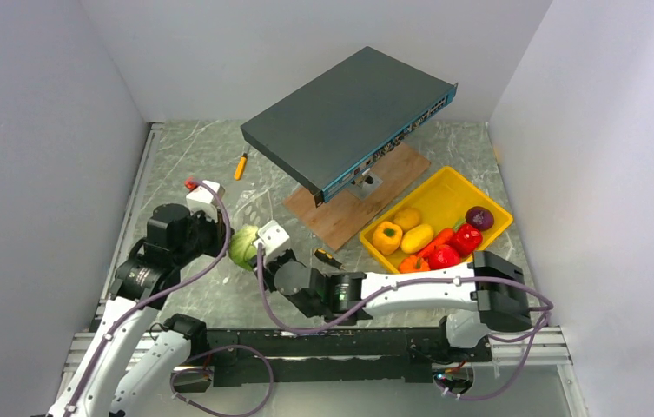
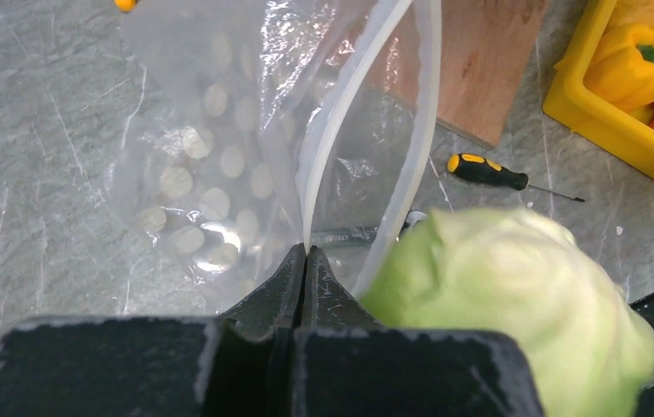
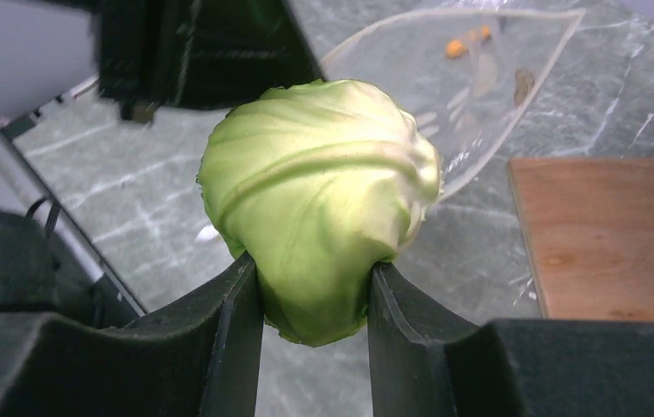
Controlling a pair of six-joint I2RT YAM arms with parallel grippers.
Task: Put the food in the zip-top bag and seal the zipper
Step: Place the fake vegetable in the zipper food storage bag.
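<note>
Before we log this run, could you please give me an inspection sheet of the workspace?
Surface: grey marbled table.
Job's things: cabbage at the mouth of the open zip-top bag; zipper unsealed; other vegetables in yellow tray.
Clutter: network switch above wooden board; screwdriver; orange-handled tool.
Grippers: left gripper shut on the bag's mouth edge; right gripper clamps the cabbage.
Cables: purple cables loop along both arms.
Surroundings: white walls on three sides.

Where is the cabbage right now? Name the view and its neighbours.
In the top view the cabbage is left of centre, clamped in the right gripper, beside the mouth of the bag pinched by the left gripper.
</note>
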